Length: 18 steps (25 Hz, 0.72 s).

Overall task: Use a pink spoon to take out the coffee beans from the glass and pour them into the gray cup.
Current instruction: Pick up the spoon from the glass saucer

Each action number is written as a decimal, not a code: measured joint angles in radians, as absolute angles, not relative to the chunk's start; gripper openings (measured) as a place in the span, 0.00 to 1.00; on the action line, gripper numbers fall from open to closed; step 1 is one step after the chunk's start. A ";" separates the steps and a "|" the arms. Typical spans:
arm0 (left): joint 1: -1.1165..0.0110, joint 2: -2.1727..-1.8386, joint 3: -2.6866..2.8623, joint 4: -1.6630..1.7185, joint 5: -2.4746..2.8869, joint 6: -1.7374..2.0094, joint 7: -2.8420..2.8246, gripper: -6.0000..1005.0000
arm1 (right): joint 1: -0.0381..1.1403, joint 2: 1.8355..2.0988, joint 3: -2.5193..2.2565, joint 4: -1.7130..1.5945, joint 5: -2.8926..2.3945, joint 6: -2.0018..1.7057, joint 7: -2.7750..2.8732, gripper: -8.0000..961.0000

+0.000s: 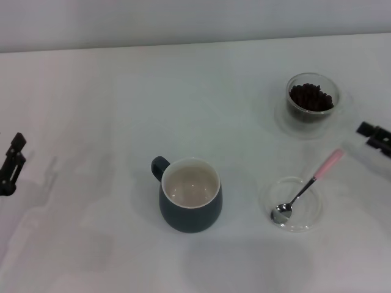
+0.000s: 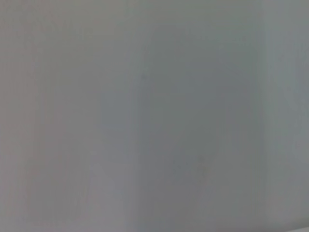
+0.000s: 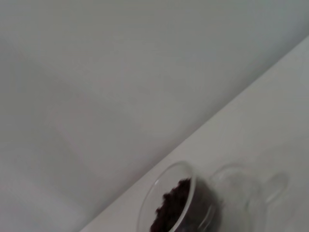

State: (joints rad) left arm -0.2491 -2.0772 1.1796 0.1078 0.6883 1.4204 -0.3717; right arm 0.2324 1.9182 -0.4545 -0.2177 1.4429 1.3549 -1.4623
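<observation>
Pink spoon (image 1: 308,187) light, stiff, slippery; bowl in clear dish (image 1: 293,205), take pink handle at far right. Right tool (image 1: 374,136) near handle, left tool (image 1: 11,163) parked far left; grip states: cannot tell.

You have a matt white surface (image 1: 91,110) under a glossy gray cup (image 1: 190,210). The pink spoon (image 1: 305,189) has a shiny metal bowl; the glass (image 1: 311,101) is clear.
</observation>
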 joint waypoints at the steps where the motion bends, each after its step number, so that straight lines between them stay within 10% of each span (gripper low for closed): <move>1: -0.242 -2.077 1.179 0.116 0.688 1.420 -0.369 0.47 | 0.234 1.923 -0.462 -0.212 1.442 1.358 -1.458 0.80; 18: -0.220 -2.075 1.177 0.142 0.672 1.420 -0.359 0.47 | 0.231 1.990 -0.518 -0.210 1.430 1.336 -1.468 0.80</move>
State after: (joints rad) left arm -0.2196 -2.0754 1.1765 0.1417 0.6721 1.4205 -0.3590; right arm 0.2314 1.9904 -0.5180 -0.2097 1.4296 1.3359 -1.4678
